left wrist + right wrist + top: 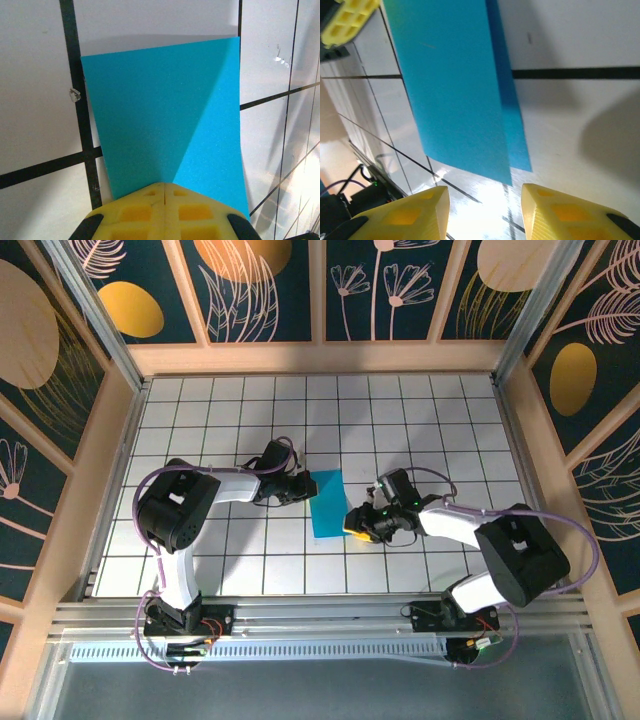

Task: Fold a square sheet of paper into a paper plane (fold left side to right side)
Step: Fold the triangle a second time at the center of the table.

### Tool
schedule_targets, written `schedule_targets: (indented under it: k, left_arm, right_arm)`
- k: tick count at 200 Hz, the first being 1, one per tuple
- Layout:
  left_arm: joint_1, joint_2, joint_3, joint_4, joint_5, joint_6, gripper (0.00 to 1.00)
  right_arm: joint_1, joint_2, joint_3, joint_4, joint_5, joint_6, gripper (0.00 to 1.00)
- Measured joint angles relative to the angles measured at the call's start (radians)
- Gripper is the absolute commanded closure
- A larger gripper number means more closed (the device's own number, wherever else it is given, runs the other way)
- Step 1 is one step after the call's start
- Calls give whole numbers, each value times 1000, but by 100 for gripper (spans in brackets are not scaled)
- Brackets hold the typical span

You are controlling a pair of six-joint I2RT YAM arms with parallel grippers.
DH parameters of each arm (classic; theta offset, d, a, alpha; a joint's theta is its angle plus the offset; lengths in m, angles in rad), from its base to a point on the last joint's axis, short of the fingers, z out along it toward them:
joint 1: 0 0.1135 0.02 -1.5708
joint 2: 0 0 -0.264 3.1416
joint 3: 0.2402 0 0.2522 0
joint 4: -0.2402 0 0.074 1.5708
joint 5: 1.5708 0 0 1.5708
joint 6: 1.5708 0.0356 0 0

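Note:
The square sheet of paper (327, 503) lies on the white tiles, folded over into a tall cyan-blue rectangle. In the right wrist view the sheet (455, 85) has its top layer ending short of the lower one, which leaves a narrow strip uncovered. My left gripper (305, 487) is at the sheet's upper left edge. Its yellow fingers meet with no gap, and its tip (164, 186) rests over the paper (165, 110). My right gripper (352, 525) stands open just off the sheet's near right corner (485, 210), with nothing between its fingers. The paper plane is not made yet.
The white grid table (420, 420) is walled by wooden panels at the back and on both sides. A metal rail (320, 620) with both arm bases runs along the near edge. Bare tiles lie behind the paper and to its right.

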Motion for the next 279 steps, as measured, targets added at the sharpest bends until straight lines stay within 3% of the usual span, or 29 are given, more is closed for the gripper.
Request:
schedule_targets:
  k: [112, 192, 228, 279]
  left_arm:
    - [0, 0, 0, 0, 0, 3, 100]
    - [0, 0, 0, 0, 0, 9, 100]
    - [0, 0, 0, 0, 0, 12, 96]
    - [-4, -16, 1, 2, -2, 22, 75]
  right_arm:
    - [-16, 117, -4, 267, -47, 77, 63]
    - [-93, 253, 125, 296, -76, 39, 67]
    - [-106, 293, 154, 296, -89, 15, 75]
    - [-112, 315, 154, 297, -100, 13, 100]
